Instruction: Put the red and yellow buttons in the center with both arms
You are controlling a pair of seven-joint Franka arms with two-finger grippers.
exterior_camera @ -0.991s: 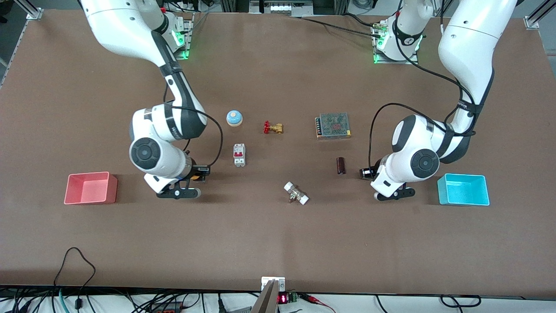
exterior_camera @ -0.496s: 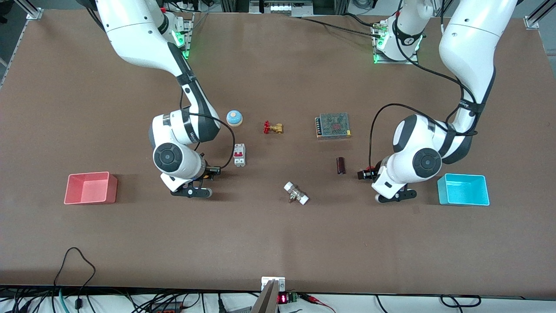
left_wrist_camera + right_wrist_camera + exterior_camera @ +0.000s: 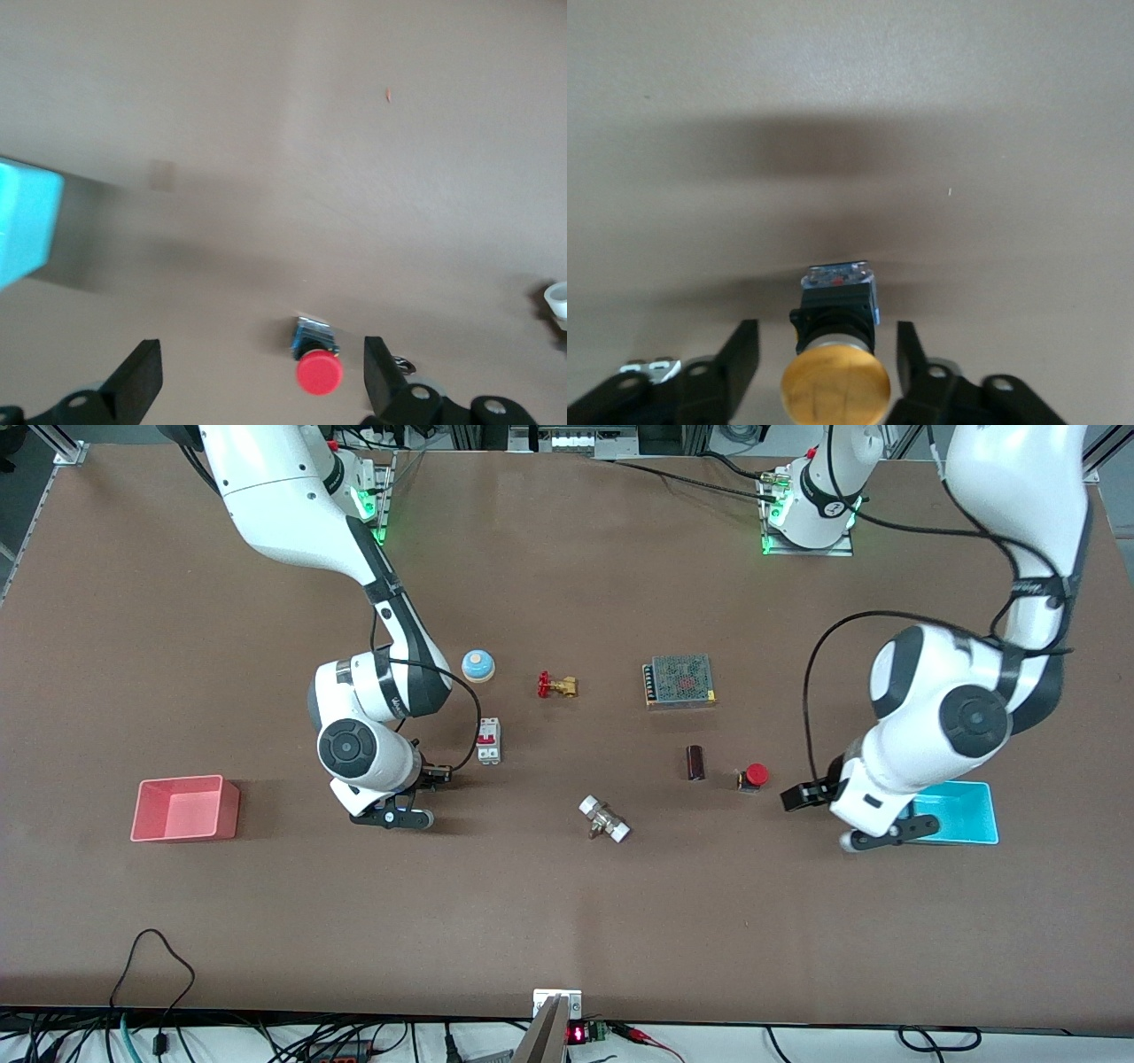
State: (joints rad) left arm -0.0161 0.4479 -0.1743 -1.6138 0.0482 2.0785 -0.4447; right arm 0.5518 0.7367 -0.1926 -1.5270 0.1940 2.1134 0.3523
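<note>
The red button (image 3: 754, 775) lies free on the brown tabletop beside a dark cylinder. It also shows in the left wrist view (image 3: 319, 370). My left gripper (image 3: 799, 795) is open and empty, raised over the table between the red button and the cyan bin, fingers wide apart in its wrist view (image 3: 261, 354). My right gripper (image 3: 432, 776) is low at the table, beside the breaker. In the right wrist view the yellow button (image 3: 836, 385) sits between the fingers of the right gripper (image 3: 824, 343), with a gap on each side. In the front view the right hand hides the yellow button.
A blue bell (image 3: 477, 664), a red-handled valve (image 3: 556, 685), a power supply (image 3: 679, 680), a breaker (image 3: 487, 740), a dark cylinder (image 3: 695, 762) and a white-ended fitting (image 3: 604, 818) lie round the middle. The pink bin (image 3: 185, 808) and the cyan bin (image 3: 961, 815) stand at the table's ends.
My left gripper let go of the red button, rose and drew back toward the cyan bin. My right arm carried the yellow button toward the breaker, then barely moved.
</note>
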